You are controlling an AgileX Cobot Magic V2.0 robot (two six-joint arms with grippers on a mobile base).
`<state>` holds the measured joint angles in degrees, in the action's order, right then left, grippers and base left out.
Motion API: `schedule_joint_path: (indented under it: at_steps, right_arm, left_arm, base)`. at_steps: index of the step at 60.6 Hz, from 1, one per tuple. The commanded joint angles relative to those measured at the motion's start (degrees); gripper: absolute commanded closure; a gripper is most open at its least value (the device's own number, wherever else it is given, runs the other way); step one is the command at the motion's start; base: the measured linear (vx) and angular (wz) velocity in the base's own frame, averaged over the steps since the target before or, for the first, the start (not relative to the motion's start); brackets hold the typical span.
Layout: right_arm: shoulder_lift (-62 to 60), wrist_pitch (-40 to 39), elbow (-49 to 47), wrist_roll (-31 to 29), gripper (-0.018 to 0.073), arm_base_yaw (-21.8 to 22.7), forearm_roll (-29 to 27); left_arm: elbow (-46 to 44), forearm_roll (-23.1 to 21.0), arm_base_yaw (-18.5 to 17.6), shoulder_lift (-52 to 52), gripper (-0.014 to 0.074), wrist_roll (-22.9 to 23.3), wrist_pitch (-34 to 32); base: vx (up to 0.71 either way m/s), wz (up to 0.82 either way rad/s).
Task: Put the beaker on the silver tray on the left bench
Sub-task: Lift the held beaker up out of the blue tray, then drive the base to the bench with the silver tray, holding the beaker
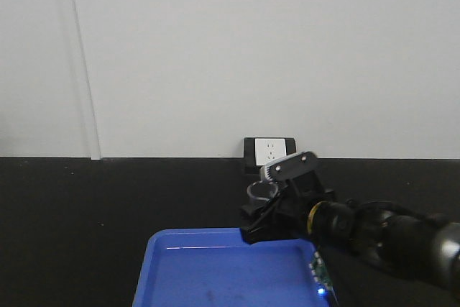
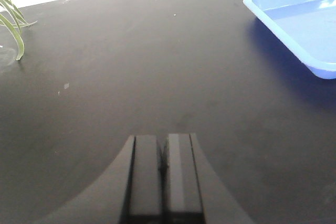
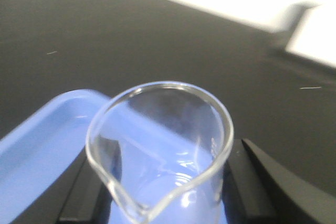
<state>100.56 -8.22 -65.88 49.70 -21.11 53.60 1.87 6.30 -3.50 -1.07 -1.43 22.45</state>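
Beaker point(image 3: 160, 150) clamped in right hand point(image 3: 165, 187) over blue tray's point(image 1: 215, 267) far edge; left hand point(image 2: 163, 177) closed above worktop point(image 2: 157, 66).

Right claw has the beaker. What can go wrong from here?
1. The smooth glass beaker is pinched only by its walls in the right claw; it may slip during the carry.
2. It is close to the blue tray rim, so a low sideways move might clip it.

The beaker point(image 3: 160, 129) was cut off at its base, the blue tray point(image 2: 310, 30) cropped at right, the wall socket point(image 3: 315, 35) blurred.
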Motion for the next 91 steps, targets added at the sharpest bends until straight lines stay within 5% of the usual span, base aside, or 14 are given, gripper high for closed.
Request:
schedule_joint_path:
  at_steps: [1,26,42,91]
  right_arm:
    - [-10.9,5.5,2.2,1.4,0.0571,0.1,2.8]
    - [-45.9,12.8,30.4,5.3,0.0571,0.1,2.6]
    - [-62.3,16.5,39.7,6.5,0.0571,0.1,2.6]
    - [-64.3,18.3,40.6,6.5,0.0571,0.1,2.9]
  left_arm:
    - [1.1,-0.2,-0.2,-0.4,0.0595,0.1,-4.7]
    - [1.1,-0.2,-0.2,-0.4,0.0595,0.1,-4.7]
    - [1.1,-0.2,-0.2,-0.4,0.0595,0.1,-4.7]
    - [1.1,-0.2,-0.2,-0.4,0.0595,0.1,-4.7]
  base:
    - [0.00,0.00]
    - [0.00,0.00]
    - [0.00,0.00]
    - [0.00,0.00]
